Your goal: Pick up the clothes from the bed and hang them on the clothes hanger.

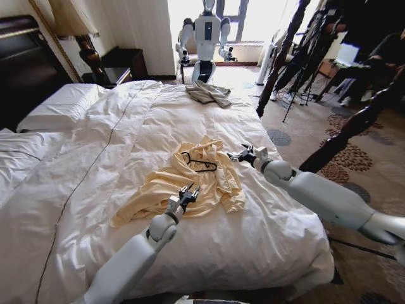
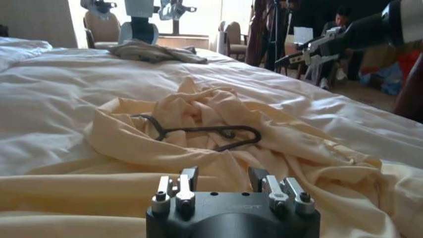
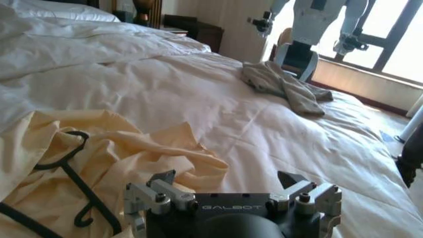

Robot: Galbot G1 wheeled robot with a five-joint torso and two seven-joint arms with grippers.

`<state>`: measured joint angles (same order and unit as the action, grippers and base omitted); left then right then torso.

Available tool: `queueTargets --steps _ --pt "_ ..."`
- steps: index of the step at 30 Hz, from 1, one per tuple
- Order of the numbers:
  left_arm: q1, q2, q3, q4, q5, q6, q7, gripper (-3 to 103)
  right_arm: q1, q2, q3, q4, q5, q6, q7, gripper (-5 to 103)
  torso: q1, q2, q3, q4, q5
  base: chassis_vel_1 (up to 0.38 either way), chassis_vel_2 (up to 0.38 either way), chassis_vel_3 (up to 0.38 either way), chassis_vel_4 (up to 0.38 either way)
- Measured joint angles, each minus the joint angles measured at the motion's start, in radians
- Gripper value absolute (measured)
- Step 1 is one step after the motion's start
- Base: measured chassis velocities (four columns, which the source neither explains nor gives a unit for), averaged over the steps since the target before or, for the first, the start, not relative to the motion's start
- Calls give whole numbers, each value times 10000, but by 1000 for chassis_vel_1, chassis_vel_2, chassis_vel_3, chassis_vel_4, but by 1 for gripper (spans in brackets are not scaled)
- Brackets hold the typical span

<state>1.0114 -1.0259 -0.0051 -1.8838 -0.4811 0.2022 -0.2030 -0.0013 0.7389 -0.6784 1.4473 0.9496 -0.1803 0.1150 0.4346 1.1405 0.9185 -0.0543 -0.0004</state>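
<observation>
Left gripper (image 1: 190, 190), fingers parted with nothing between them, hovers low over the near edge of the clothes (image 1: 190, 180), a crumpled cream-yellow top spread across the middle of the bed (image 1: 95, 145) and its rumpled white duvet. White pillows (image 1: 57, 104) lie at the far left of the bed beside the dark headboard (image 1: 19, 44). On top of the cream fabric, just beyond the left gripper, rests the clothes hanger (image 1: 201, 163), thin and black, lying flat with its hook curled toward the left. To its right, the right gripper (image 1: 243, 154) hangs just above the duvet at the top's right edge, its fingers likewise spread and empty. A grey-beige garment (image 1: 209, 93) sits bunched at the bed's far end, well apart from the cream top.
</observation>
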Motion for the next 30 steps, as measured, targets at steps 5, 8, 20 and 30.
queueTargets --steps 5,8,20,30 --pt "63 197 -520 -197 -23 -78 -70 69 19 968 228 -640 508 -139 401 100 1 0 0 -2 -1 0 0 0 0" --pt "-6 394 -799 -212 -69 -157 -160 80 -104 2087 567 -1319 982 -293 1115 100 1 0 1 0 -6 0 0 0 0" --pt "-221 960 -1111 -575 -501 -194 -461 100 395 5426 2583 -6272 1020 -535 1183 100 2 -1 1 0 -1 0 0 0 0" --pt "-402 1002 -1028 -464 -661 -242 -436 100 380 5455 2579 -7190 910 -834 519 100 2 -1 2 -3 0 0 0 0 0"
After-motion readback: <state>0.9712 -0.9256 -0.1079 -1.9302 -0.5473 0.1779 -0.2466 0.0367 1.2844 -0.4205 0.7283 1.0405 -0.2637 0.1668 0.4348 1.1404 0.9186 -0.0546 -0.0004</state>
